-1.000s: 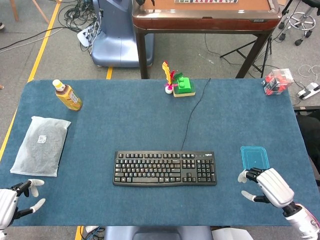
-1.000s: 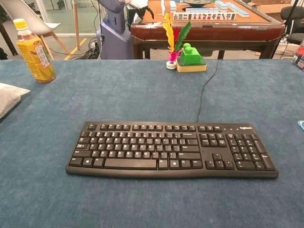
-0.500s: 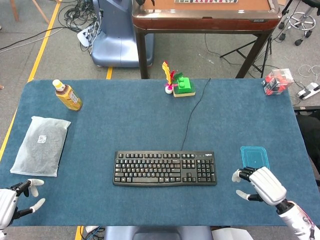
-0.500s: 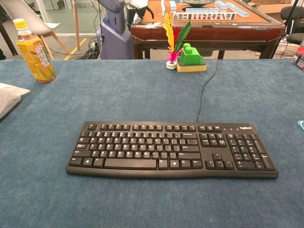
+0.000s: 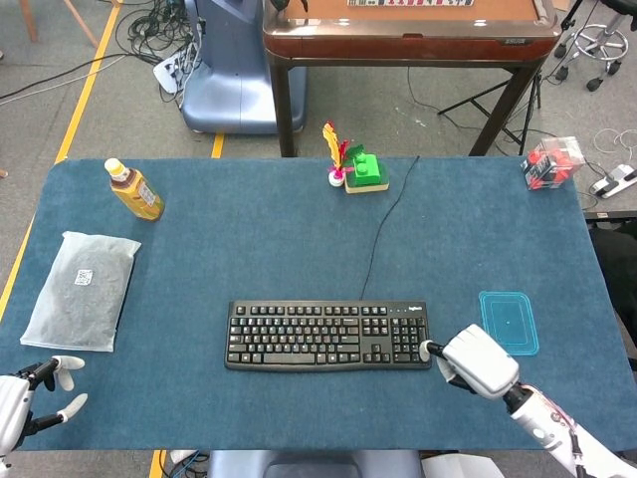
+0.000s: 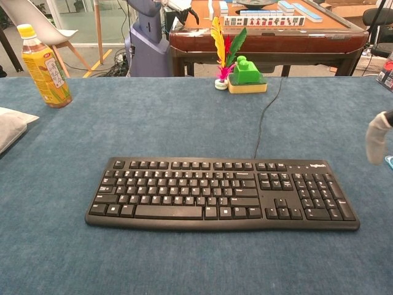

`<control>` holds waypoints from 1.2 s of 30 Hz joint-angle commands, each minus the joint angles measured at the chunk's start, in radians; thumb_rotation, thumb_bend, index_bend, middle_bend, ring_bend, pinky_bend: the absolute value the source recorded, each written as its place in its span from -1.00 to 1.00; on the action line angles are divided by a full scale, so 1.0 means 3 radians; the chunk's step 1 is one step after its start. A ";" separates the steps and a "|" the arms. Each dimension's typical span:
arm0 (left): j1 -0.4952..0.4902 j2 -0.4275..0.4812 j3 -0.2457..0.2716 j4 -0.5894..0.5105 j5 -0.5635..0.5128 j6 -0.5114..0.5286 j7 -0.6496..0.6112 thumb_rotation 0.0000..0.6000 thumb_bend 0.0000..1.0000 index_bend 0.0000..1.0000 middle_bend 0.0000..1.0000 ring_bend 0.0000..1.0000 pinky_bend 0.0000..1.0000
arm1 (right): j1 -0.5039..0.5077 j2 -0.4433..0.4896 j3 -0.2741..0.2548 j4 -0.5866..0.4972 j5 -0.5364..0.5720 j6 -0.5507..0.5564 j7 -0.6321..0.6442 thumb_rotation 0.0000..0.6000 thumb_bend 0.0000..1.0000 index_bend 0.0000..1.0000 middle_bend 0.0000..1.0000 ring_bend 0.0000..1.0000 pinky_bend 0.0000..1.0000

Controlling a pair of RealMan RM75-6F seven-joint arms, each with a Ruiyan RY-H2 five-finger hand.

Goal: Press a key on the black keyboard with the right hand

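The black keyboard (image 5: 328, 336) lies flat at the middle of the blue table (image 5: 249, 239), its cable (image 5: 383, 234) running off toward the far edge. My right hand (image 5: 476, 361) hovers just off the keyboard's right end, beside the number pad, with its back turned up and holding nothing. One fingertip (image 5: 430, 350) reaches the keyboard's right edge; I cannot tell whether it touches. In the chest view the keyboard (image 6: 221, 193) fills the centre, and a pale finger of the right hand (image 6: 376, 138) shows at the right border. My left hand (image 5: 25, 398) hovers over the near left corner with fingers apart.
A teal lid (image 5: 509, 322) lies right of the keyboard, behind my right hand. A yellow drink bottle (image 5: 134, 189) and a grey bag (image 5: 82, 289) sit at the left. A feather toy (image 5: 336, 159), a green block (image 5: 366, 171) and a red box (image 5: 552, 161) stand along the far edge.
My right hand has moved left from the table's near right side, past the teal lid, up to the keyboard's right end. The left hand has stayed put.
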 commanded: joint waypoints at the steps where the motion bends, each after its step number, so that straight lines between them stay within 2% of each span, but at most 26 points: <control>1: 0.0001 0.0003 -0.0001 -0.0003 0.0003 0.0004 -0.0002 1.00 -0.71 -0.12 0.24 0.24 0.62 | 0.0138 -0.0002 0.0059 -0.0184 0.0074 -0.0230 -0.0224 1.00 1.00 -0.06 1.00 1.00 1.00; 11: 0.0011 0.0015 -0.0011 0.0006 0.0009 0.0040 -0.0046 1.00 -0.71 -0.13 0.24 0.24 0.62 | 0.0372 -0.0134 0.0158 -0.0543 0.0494 -0.0900 -0.0982 1.00 1.00 -0.15 1.00 1.00 1.00; 20: 0.0013 0.0033 -0.0022 0.0009 -0.0015 0.0040 -0.0104 1.00 -0.71 -0.13 0.24 0.24 0.62 | 0.0609 -0.0263 0.0316 -0.0761 0.1207 -0.1397 -0.1811 1.00 1.00 -0.28 1.00 1.00 1.00; 27: 0.0010 0.0034 -0.0025 0.0017 -0.0025 0.0027 -0.0118 1.00 -0.71 -0.13 0.24 0.24 0.62 | 0.0785 -0.0359 0.0342 -0.0838 0.1694 -0.1542 -0.2262 1.00 1.00 -0.37 1.00 1.00 1.00; 36: 0.0001 0.0028 -0.0032 0.0037 -0.0064 -0.0019 -0.0147 1.00 -0.71 -0.13 0.24 0.24 0.62 | 0.1024 -0.0470 0.0255 -0.0882 0.2233 -0.1559 -0.2734 1.00 1.00 -0.37 1.00 1.00 1.00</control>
